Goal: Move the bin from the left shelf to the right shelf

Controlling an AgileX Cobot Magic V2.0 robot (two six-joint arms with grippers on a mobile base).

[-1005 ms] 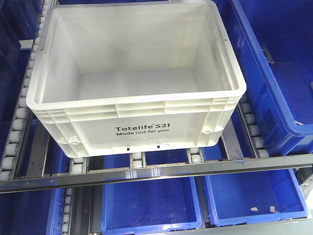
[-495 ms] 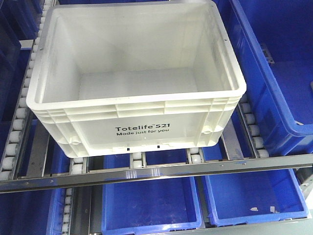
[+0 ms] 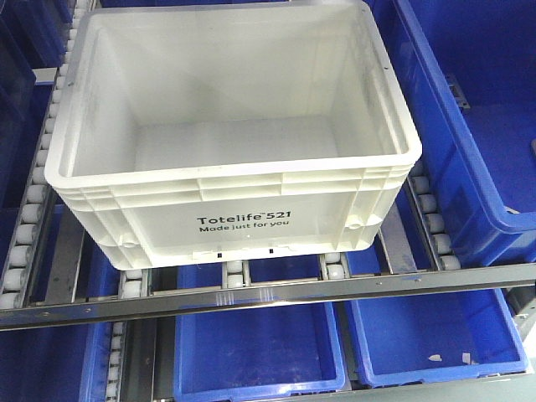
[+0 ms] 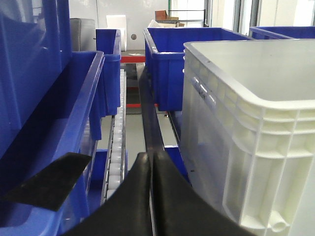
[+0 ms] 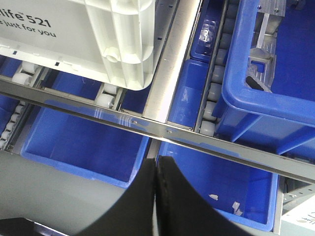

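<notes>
Since both the left end effector [image 4: 151, 196] and right end effector [image 5: 156, 196] are pressed together and gripping nothing, the bin [image 3: 234, 142], sitting mid-frame on the shelf rollers [image 3: 25, 226], could easily snag that front rail [image 3: 268, 293] or tip.

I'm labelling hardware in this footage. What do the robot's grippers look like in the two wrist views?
Only the fingers show. The left gripper has two matte black, smooth, curved fingers tapering to a seam. The right gripper looks the same: plain black fingers, no markings or cables visible. No arm links appear in any view.
</notes>
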